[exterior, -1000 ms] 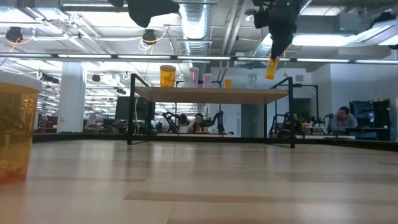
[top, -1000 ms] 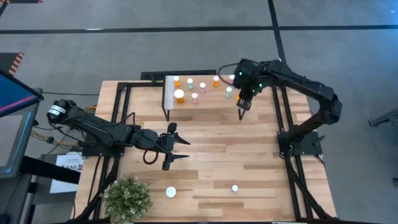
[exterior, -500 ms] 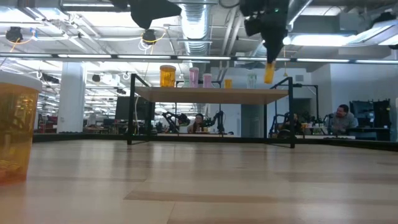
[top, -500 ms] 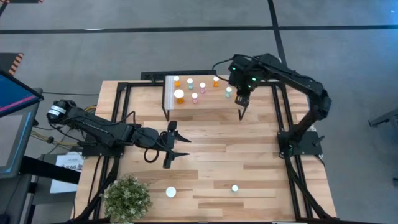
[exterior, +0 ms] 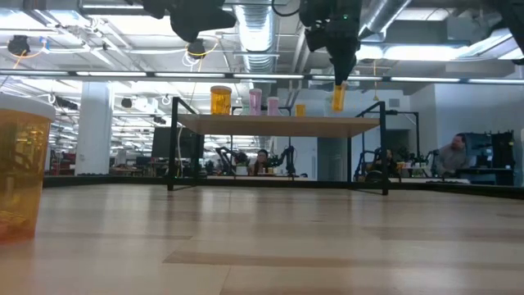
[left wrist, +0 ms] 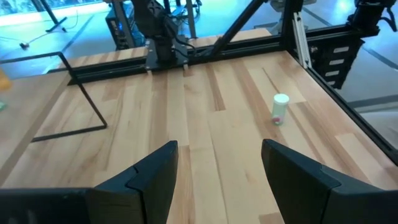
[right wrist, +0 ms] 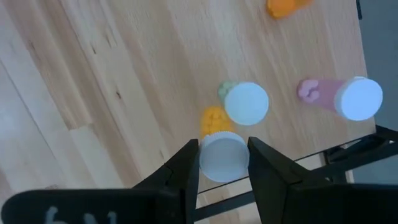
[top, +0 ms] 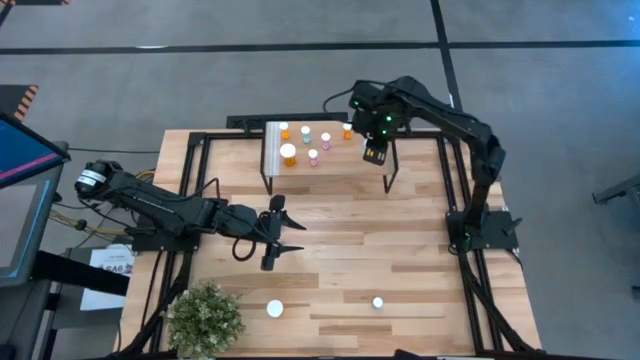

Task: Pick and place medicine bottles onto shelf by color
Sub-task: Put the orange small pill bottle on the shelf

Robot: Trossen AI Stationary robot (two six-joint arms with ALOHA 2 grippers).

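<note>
low view: big orange bottle point(exterior: 16, 168) foreground.

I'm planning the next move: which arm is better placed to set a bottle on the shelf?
The right. Its gripper is shut on an orange bottle and hangs above the shelf. The left gripper is open and empty, out over the table away from the shelf.

— Any writing you can make out?
— Only faint marks on a white paper point(top: 108, 268) at the table's left edge — too small to read. Nothing else.
</note>
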